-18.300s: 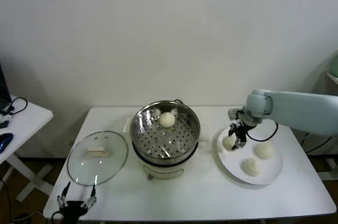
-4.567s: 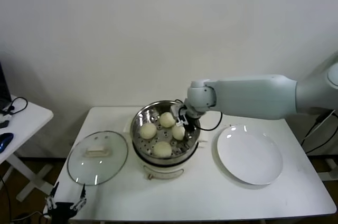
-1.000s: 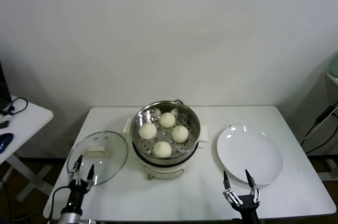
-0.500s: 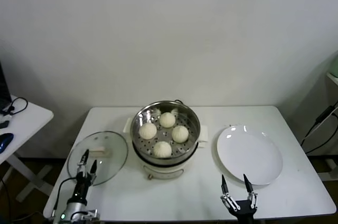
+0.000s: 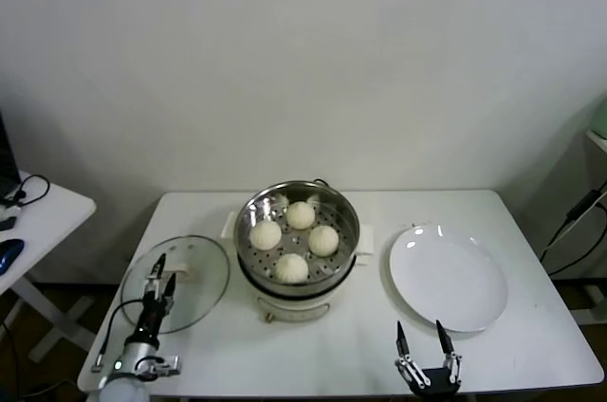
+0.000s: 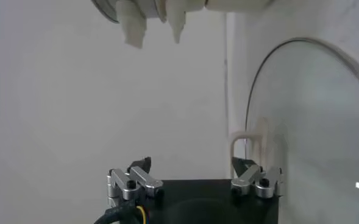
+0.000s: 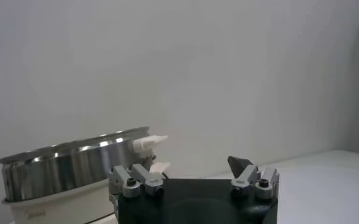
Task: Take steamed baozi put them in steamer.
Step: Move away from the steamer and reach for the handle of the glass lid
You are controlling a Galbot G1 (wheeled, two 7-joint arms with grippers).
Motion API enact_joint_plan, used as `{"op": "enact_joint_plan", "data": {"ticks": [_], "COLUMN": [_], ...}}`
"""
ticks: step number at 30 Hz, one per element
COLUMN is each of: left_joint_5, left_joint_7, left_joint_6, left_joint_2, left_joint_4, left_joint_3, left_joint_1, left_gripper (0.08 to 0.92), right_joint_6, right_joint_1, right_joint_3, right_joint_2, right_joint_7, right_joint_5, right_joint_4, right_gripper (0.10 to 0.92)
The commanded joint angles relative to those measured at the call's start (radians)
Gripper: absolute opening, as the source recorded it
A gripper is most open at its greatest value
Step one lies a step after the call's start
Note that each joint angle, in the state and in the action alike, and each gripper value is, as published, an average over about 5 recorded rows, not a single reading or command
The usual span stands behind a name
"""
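Steel steamer (image 5: 298, 231) holds all four baozi (image 5: 293, 268); both grippers, left (image 5: 159, 270) and right (image 5: 420, 338), sit wide open, empty. I'd grip the lid's handle next.

The left hand (image 5: 160, 267) has crept farther over the glass lid (image 5: 190, 269); the right hand (image 5: 420, 335) has risen higher.

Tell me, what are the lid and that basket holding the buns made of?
The lid looks like clear glass: the table shows through it, inside a thin metal rim. The basket looks like polished steel, shiny and reflective, with a perforated floor. The base beneath looks like cream plastic, though that is less certain.
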Motion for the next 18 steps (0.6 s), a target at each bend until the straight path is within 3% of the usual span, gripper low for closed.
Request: {"op": "enact_joint_plan", "data": {"ticks": [1,18], "left_joint_5": [0.022,0.01], "left_joint_7": [0.067,0.093], "left_joint_6": [0.046,0.104], "left_joint_2": [0.007,0.024], "left_joint_4": [0.016,0.042], "left_joint_3": [0.024,0.05], "left_joint_1": [-0.033,-0.076], "left_gripper": [0.823,0.823], "right_joint_6": [0.006,0.004], "right_joint_1": [-0.005,-0.018], "right_joint_3": [0.001,0.004], "right_joint_2": [0.002,0.001], "right_joint_7": [0.001,0.004], "right_joint_5": [0.001,0.001], "right_joint_4": [0.008,0.017], "right_gripper": [0.823,0.823]}}
